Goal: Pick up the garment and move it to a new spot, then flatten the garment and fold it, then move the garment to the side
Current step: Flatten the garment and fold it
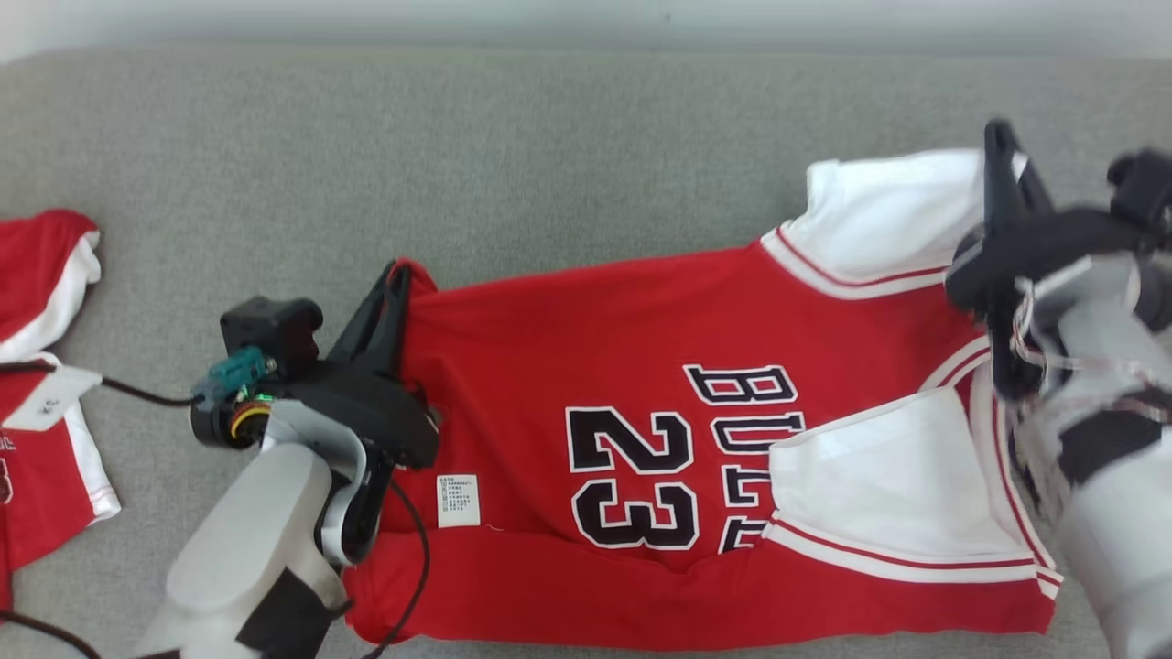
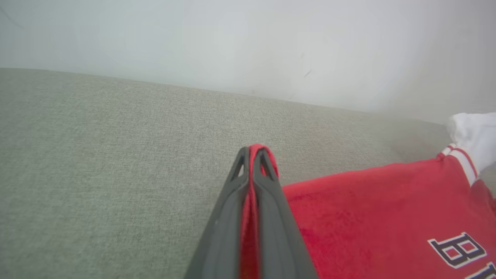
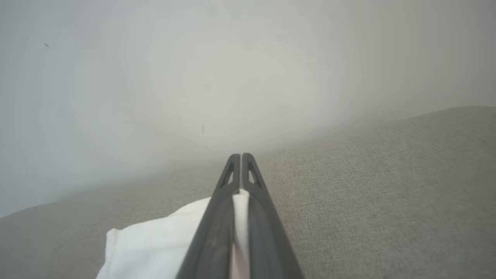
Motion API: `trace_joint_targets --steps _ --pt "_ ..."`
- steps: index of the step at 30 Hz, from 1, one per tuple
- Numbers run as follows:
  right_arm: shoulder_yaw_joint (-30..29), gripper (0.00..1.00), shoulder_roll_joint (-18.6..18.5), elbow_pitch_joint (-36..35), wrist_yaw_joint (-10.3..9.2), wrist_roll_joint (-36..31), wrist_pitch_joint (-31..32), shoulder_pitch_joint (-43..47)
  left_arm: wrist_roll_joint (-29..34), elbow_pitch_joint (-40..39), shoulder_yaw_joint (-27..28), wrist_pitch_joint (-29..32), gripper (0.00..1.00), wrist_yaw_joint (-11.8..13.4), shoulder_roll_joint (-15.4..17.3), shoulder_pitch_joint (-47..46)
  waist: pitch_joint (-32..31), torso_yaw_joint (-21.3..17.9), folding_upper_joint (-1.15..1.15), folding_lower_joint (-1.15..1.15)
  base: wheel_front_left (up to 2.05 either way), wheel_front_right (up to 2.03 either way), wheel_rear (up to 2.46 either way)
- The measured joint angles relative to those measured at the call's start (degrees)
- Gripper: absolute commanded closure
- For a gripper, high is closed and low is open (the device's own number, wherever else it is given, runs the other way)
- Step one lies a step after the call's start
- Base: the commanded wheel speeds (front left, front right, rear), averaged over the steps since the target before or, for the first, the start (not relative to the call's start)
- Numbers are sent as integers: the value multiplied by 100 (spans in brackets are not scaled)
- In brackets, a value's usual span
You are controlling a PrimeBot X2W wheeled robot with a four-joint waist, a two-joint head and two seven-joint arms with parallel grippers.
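Across the grey fabric surface (image 1: 275,137), the garment (image 1: 586,320) is laid out, its red hem corner clamped in the left claw (image 1: 396,275), its white sleeve in the right claw (image 1: 1000,137). Folding is judged in hand; the lifted far edge is to be brought over and laid down next.

The garment (image 1: 586,366) is soft, matt knitted cloth, red with white sleeves. Its care label (image 1: 458,501) looks smoother. The surface (image 1: 513,156) is grey woven fabric, coarse and matt. The left hand (image 1: 396,275) and right hand (image 1: 998,137) have dark, matt plastic fingers. The left forearm (image 1: 247,540) wears a pale, smooth shell.
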Motion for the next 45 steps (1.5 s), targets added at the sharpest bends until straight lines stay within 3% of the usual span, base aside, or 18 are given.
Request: trace_joint_targets --steps 8,15,26,35,36,37,45 --pt "380 100 -537 -1928 0 1379 -64 1894 -290 -333 218 -104 100 147 32 756 -434 -141 0 -1 0 0 0" --pt "504 100 -828 -2950 0 1941 -100 3192 -407 -883 332 -154 100 343 62 1458 -697 -241 0 -1 0 0 0" --pt "305 100 -907 -3023 0 1642 -121 4194 -611 -1184 332 -182 100 528 -75 2436 -996 -171 -1 -1 0 0 0" --pt "142 100 -690 -2928 0 1473 -86 4579 -519 -1068 381 -214 100 561 -205 2748 -1127 -73 -1 0 0 0 0" --pt "63 61 -645 -2900 0 1415 -83 4593 -332 -1035 397 -235 56 605 -201 2748 -1142 -71 -1 0 0 0 0" --pt "23 0 -627 -2898 0 1397 -82 4613 -271 -1037 430 -236 0 634 -209 2750 -1150 -72 -1 0 0 0 0" --pt "-366 0 -527 -3030 0 1216 -54 4819 488 -1618 1124 -247 0 780 -323 3089 -1221 -57 -1 0 0 0 0"
